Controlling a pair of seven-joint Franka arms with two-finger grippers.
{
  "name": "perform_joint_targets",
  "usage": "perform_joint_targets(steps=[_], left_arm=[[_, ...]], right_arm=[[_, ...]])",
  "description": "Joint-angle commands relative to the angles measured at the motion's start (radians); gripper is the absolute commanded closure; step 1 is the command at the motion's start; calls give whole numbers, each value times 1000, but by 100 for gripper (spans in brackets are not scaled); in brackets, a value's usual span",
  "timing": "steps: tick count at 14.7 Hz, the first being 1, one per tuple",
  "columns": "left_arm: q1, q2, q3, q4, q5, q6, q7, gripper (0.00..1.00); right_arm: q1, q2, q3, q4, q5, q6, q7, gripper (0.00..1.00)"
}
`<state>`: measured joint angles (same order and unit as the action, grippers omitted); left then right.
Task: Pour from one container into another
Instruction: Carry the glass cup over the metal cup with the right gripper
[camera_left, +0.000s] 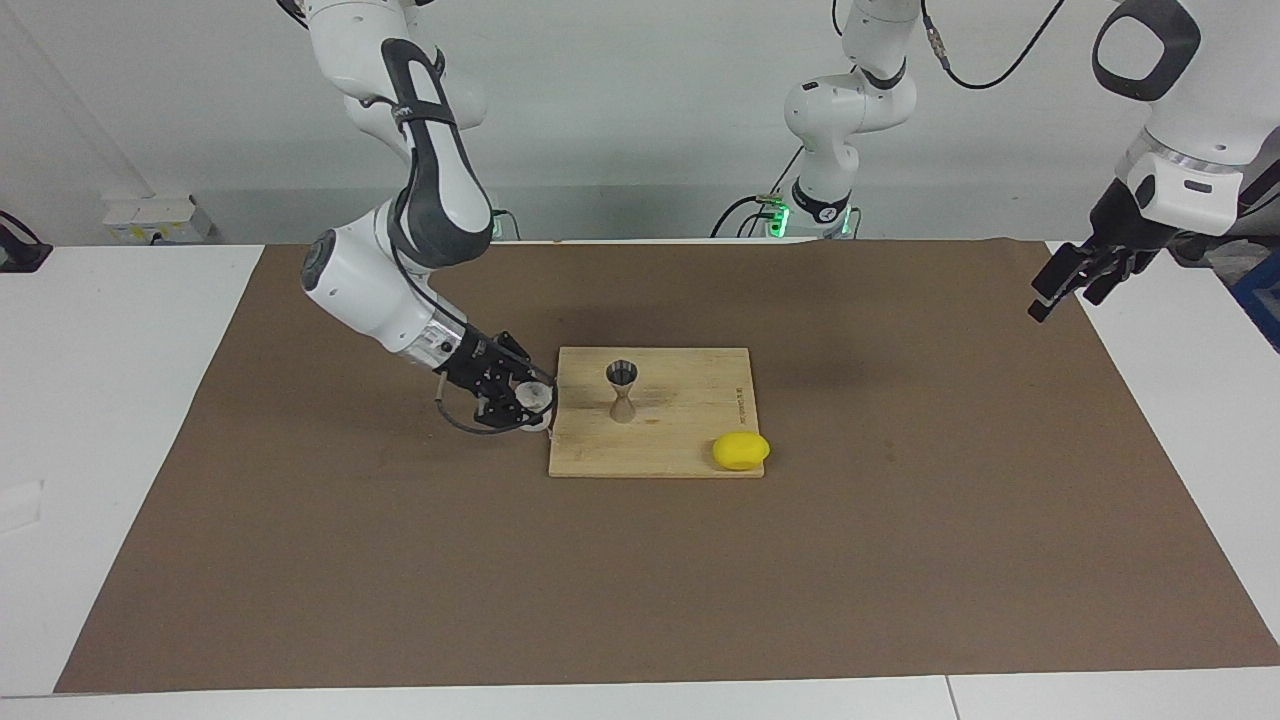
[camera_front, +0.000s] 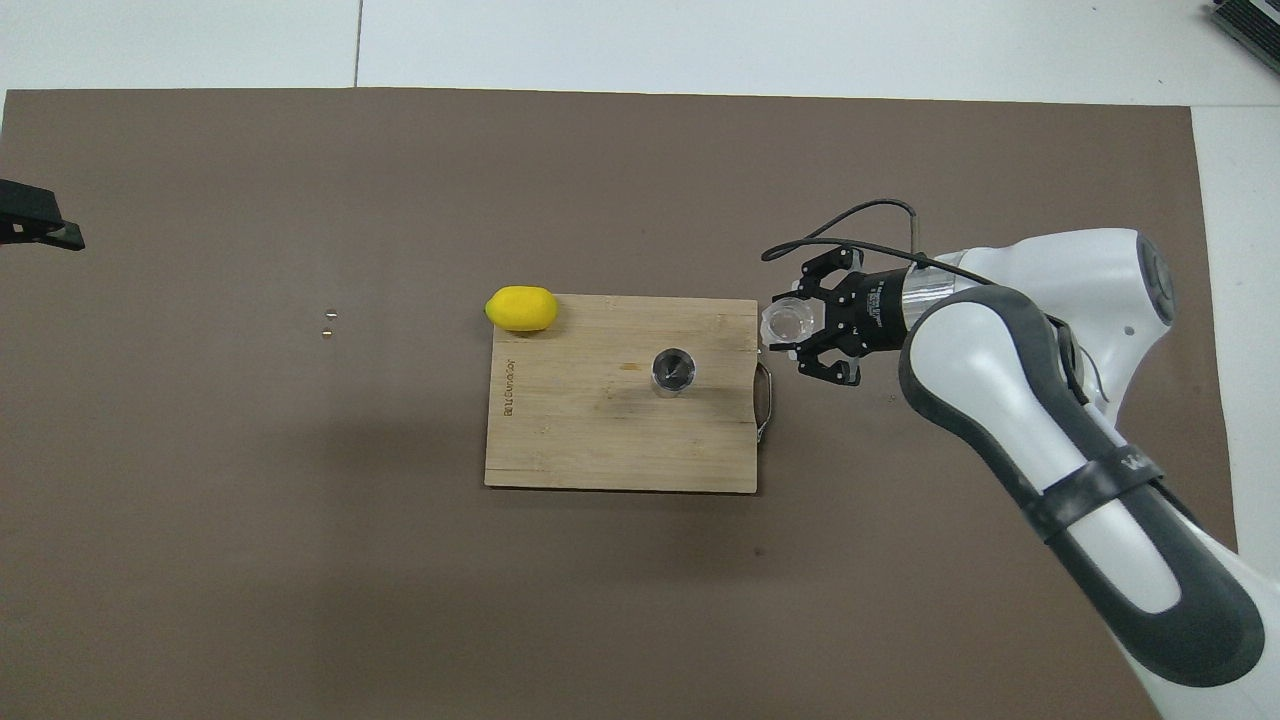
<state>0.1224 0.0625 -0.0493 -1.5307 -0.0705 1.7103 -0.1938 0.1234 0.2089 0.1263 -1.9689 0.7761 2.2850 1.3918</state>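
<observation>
Right tool (camera_left: 528, 400): clamped on the glass (camera_left: 533, 397), held over the handle edge of the board (camera_left: 690, 440).
Jigger (camera_left: 622, 391): stood upright on the board, beside the held glass.
Left tool (camera_left: 1065, 279): fingers apart, kept waiting above the counter's edge.
Lemon (camera_left: 741, 450): rested at the board's corner.

A wooden cutting board (camera_left: 680, 440) (camera_front: 590, 440) is laid mid brown mat (camera_left: 640, 580) (camera_front: 300, 550) on the white worktop (camera_left: 100, 400) (camera_front: 700, 40). A yellow lemon (camera_left: 741, 450) (camera_front: 521, 308) is seen resting at the board's corner farthest from the robots, toward the left arm's end.
</observation>
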Motion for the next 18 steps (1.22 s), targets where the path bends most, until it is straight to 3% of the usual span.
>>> perform_joint_targets(steps=[1, 6, 13, 18], left_arm=[[-9, -33, -1, -37, 21, -8, 1, 0], [-9, -33, -1, -37, 21, -6, 11, 0], [-58, -72, -1, -42, 20, -118, 16, 0], [-60, -93, -1, -62, 21, -127, 16, 0]], right_arm=[[48, -2, -7, 39, -17, 16, 94, 100], [126, 6, -5, 81, -257, 5, 176, 100], [213, 9, -5, 114, -541, -21, 204, 100], [249, 9, -4, 173, -785, -121, 205, 100]])
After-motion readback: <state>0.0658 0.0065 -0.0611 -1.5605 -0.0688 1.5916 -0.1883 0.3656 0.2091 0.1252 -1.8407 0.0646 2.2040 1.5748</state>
